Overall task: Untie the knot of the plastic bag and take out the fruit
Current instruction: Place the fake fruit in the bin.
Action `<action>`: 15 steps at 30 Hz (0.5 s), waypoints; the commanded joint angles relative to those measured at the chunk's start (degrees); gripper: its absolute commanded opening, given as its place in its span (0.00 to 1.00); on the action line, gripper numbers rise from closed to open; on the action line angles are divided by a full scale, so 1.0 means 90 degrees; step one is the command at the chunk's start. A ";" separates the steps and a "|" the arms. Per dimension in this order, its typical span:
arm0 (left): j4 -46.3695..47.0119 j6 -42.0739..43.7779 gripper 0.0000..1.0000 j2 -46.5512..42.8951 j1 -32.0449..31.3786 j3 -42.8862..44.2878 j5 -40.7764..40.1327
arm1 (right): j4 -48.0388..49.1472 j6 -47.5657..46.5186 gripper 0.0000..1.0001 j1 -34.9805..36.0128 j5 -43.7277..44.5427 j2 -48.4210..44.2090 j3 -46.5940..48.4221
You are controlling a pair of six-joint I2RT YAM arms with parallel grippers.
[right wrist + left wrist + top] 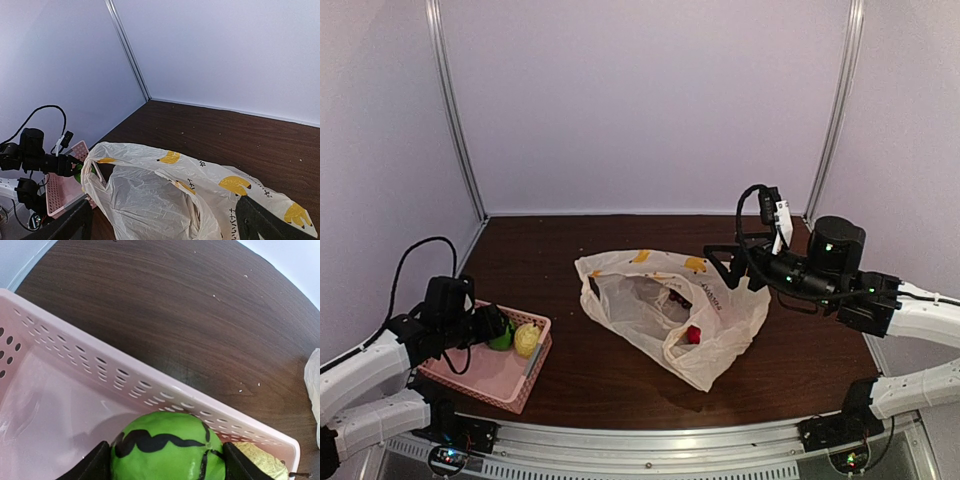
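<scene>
The plastic bag [665, 305] lies open in the middle of the table, and I see no knot. A small red fruit [693, 334] and dark grapes [675, 295] show inside it. My left gripper [498, 330] is over the pink basket [480, 375], shut on the green dark-striped ball [167, 447], which sits between the two black fingers [95, 464]. A yellow pear [527, 340] lies in the basket beside it. My right gripper [725, 265] hangs open over the bag's right side; in its own view [167, 225] the bag [150, 190] lies between its wide-apart fingers.
The pink perforated basket's rim [150, 375] stands at the near left of the table. Pale walls with metal corner posts [455, 110] close the back and sides. The bag's edge [314, 385] shows at the right of the left wrist view.
</scene>
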 commanded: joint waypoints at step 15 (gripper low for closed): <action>0.0569 -0.0069 0.80 0.0176 0.0053 -0.0231 0.0018 | -0.0034 0.0062 1.00 -0.0049 -0.0033 0.0058 -0.0030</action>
